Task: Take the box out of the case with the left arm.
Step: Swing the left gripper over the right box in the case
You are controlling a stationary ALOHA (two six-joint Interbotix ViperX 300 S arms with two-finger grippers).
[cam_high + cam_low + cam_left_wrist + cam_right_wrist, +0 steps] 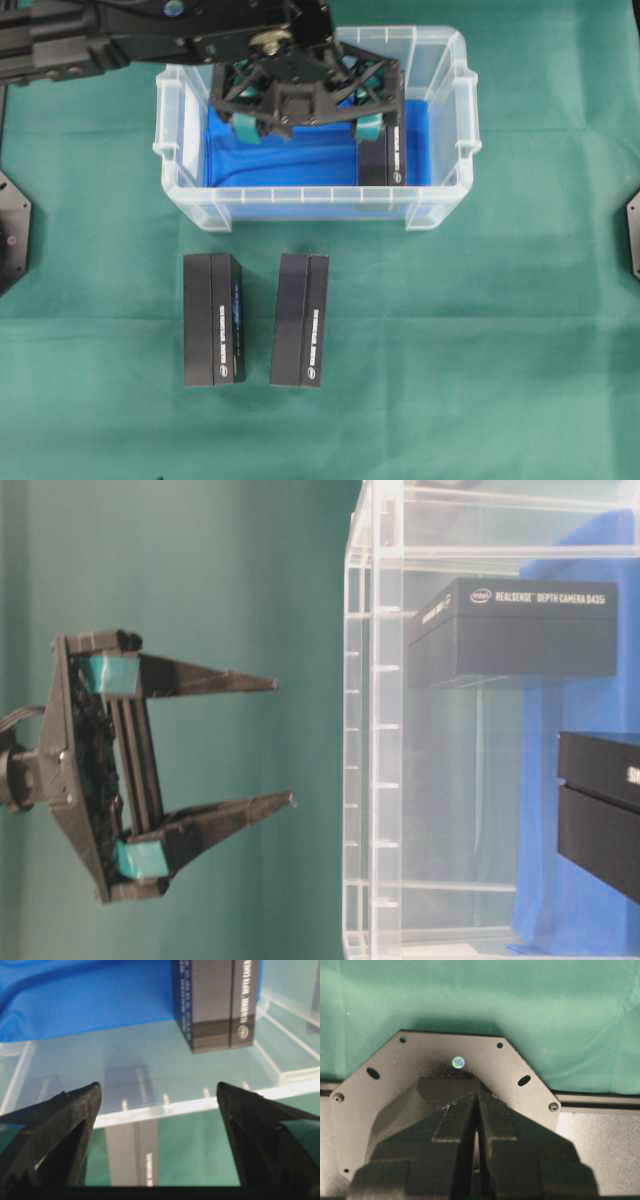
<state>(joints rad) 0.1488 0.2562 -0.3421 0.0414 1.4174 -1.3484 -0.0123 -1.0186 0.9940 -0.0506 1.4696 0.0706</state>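
Green desk: left gripper (308,126) fingers spread above case (440,205); could clip the rim or straddle box (378,155) badly.

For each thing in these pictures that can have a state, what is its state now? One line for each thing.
case: upright on the green cloth, no lid on it, one box inside.
box in the case: lying at the right end, not gripped.
two boxes outside: lying side by side on the cloth in front of the case.
left pincer: open, above the case, holding nothing.
right pincer: shut, holding nothing, away from the case.
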